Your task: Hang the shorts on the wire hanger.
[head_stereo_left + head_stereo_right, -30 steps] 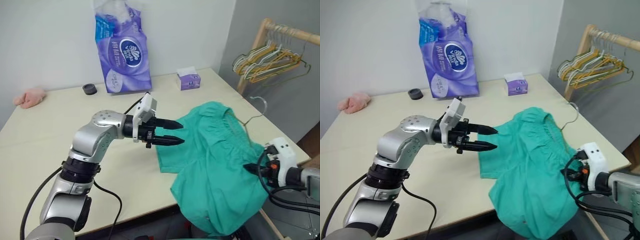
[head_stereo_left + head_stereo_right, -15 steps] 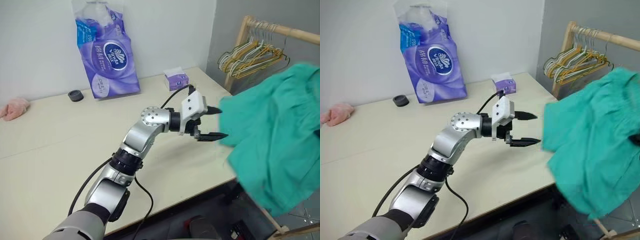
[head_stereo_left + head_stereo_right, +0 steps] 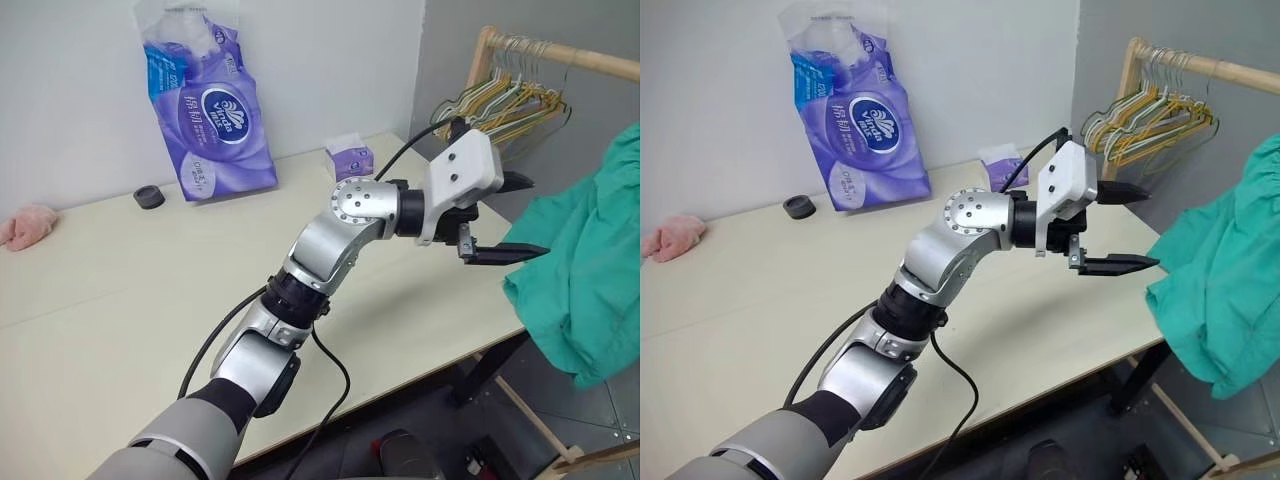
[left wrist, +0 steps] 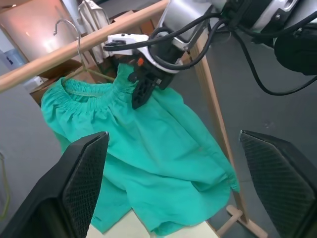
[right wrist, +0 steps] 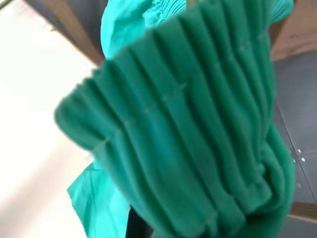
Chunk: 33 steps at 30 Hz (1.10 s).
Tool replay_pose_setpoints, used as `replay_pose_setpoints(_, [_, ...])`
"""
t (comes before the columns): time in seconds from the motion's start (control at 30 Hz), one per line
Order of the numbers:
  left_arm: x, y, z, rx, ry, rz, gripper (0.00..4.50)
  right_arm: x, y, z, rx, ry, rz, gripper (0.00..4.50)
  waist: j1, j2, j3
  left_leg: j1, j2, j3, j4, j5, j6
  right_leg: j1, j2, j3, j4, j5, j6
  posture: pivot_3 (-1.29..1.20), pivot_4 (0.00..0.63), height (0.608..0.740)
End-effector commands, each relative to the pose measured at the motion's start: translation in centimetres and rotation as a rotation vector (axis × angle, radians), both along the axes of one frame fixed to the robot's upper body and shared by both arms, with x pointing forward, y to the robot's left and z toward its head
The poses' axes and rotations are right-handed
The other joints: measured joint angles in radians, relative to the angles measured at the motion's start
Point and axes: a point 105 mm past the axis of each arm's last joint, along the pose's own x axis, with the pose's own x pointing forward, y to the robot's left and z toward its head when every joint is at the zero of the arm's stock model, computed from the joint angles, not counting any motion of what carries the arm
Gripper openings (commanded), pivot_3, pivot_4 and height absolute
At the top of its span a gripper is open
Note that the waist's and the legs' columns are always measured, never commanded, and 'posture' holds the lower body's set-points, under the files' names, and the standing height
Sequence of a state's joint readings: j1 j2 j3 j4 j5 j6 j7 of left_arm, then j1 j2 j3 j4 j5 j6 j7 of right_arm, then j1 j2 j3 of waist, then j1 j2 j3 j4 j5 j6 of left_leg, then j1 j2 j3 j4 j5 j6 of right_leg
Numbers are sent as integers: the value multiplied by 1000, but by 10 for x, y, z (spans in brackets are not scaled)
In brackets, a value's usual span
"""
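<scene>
Both tools past table edge (image 3: pixel 440 345) — shorts (image 3: pixel 590 290) hang beyond it.

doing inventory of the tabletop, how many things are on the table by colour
purple: 2, the tissue pack and the small tissue box
black: 1, the small round cap
pink: 1, the cloth
total: 4

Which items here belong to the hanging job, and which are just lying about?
Job:
- shorts, held at the waistband by the right gripper
- left gripper, open

Lying about:
- purple tissue pack
- tissue box
- black cap
- pink cloth
- bunched hangers on the rack
</scene>
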<state>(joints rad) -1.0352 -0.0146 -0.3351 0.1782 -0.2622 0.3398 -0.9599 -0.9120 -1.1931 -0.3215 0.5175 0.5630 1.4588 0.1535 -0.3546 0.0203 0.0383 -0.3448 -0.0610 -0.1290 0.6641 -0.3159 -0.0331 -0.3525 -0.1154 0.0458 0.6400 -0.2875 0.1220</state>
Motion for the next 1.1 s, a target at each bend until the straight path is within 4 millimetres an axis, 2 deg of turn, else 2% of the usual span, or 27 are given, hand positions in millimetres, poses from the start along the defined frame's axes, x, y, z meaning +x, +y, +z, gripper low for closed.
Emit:
replay_pose_setpoints(0.03, [2, -1, 26, -76, -22, 8, 4460, 3, -19, 22, -49, -75, -63, 0, -2, 2, 2, 0, 0, 0, 0, 0, 0, 0, -1, 0, 0, 0, 0, -399, 41, 740])
replay_pose_setpoints(0.17, [7, -7, 38, -94, -20, 14, 4460, 3, -40, 22, -49, -76, -144, 0, -3, 4, 5, 0, -2, 0, 0, 0, 0, 0, -4, 0, 0, -1, 2, -399, 41, 740])
replay_pose_setpoints(0.33, [7, -11, 40, -91, -31, 9, 4460, 2, -47, 7, -52, -16, -140, 0, -3, 4, 7, 0, -5, 1, -1, 0, 0, 1, -5, 0, 0, -2, 3, -362, 43, 740])
replay_pose_setpoints(0.53, [6, -15, 40, -82, -43, -2, 4460, 2, -46, -8, -31, 38, -99, 0, -2, 5, 7, 0, -8, 0, 0, 0, 0, 2, -8, 0, 0, -3, 5, -348, 39, 740])
replay_pose_setpoints(0.87, [2, -19, 41, -95, -3, -39, 4460, 9, -42, -6, -44, 10, -53, 0, -2, 5, 7, 0, -10, -1, 0, 0, 0, 4, -11, 0, 0, -4, 7, -354, 35, 740])
replay_pose_setpoints(1.0, [2, -19, 41, -93, -1, -45, 4500, 12, -39, 4, -17, -39, -65, 1157, -2, 5, 7, 0, -11, -1, 0, 0, 0, 4, -11, 0, 0, -4, 7, -362, 28, 740])
replay_pose_setpoints(1.1, [2, -20, 40, -92, -3, -46, 4500, 14, -34, 15, 18, -91, -71, 2242, -3, 5, 7, 0, -12, -1, 0, 0, 0, 4, -12, 0, 0, -4, 7, -364, 21, 740])
